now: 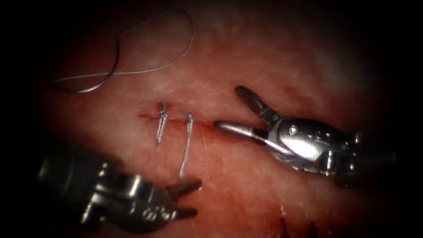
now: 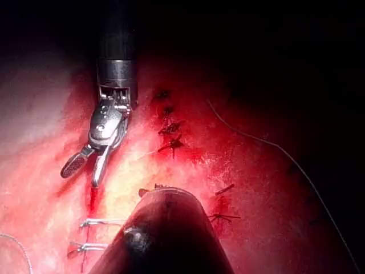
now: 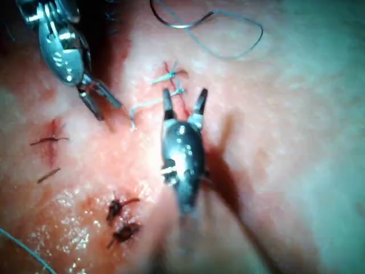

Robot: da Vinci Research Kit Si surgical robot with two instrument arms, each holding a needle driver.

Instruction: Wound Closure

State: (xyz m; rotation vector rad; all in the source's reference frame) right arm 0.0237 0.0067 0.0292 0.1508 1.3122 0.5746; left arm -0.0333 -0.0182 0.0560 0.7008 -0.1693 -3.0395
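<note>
Right gripper (image 1: 229, 110) hovers spread and empty at the cut's (image 1: 150, 117) right end. Left gripper (image 1: 194, 199) sits spread below, empty, a stitch's thread tail (image 1: 187, 145) just above it. The needle (image 1: 94, 75) lies free on the tissue (image 1: 229, 176), upper left, with its thread (image 1: 176, 53).

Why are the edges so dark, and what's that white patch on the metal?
Endoscope view: the light hits the tissue centrally and fades to black at the edges; the patch is glare on the right tool, open, empty. The left tool, also open, empty, sits dim. The needle lies on the tissue, left of the cut. Right wrist view: the right tool casts a shadow.
</note>
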